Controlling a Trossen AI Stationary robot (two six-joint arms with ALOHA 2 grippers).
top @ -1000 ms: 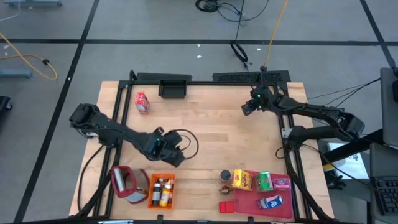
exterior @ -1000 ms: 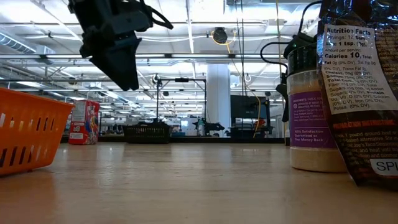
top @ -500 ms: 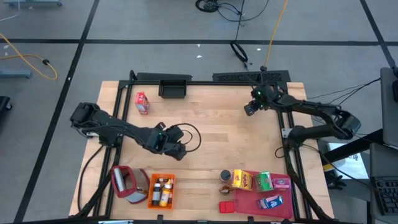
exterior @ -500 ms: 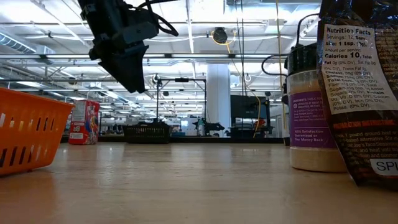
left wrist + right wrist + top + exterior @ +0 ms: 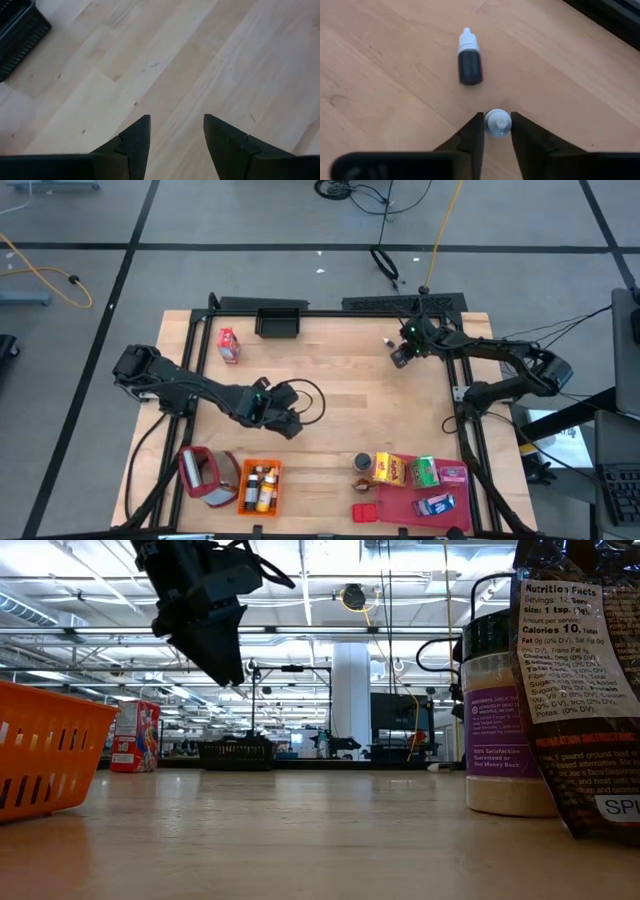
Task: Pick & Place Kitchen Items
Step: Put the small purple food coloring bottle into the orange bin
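Observation:
My right gripper (image 5: 497, 118) hangs near the table's far right (image 5: 400, 356), pointing down and shut on a tiny white-capped bottle (image 5: 497, 123), of which I see only the cap end. A second tiny dark bottle with a white cap (image 5: 469, 64) lies on its side on the wood just beyond it (image 5: 385, 341). My left gripper (image 5: 175, 131) is open above bare wood at the table's middle left (image 5: 286, 422), and in the low view it hangs clear of the table (image 5: 222, 658). Food boxes and a dark tin (image 5: 362, 463) stand at the near right. My right gripper pinches the tiny bottle between its two fingers (image 5: 474, 126) at the cap end (image 5: 498, 120), coming from above and pointing down. The bottle stands upright along the fingers. Its body is hidden below the cap, so whether it rests on the table cannot be told.
A red box (image 5: 229, 345) and a black tray (image 5: 281, 322) sit at the far left. An orange crate (image 5: 260, 486) with bottles and a red holder (image 5: 203, 475) are at the near left. A pink-red tray (image 5: 404, 500) carries boxes (image 5: 426, 472). The low view shows a jar (image 5: 498, 730) and a bag (image 5: 580, 690).
My left gripper has moved toward the table's right, staying above the wood. My right arm has drawn its elbow in toward the far edge, and the lying bottle now shows on the table beside its gripper.

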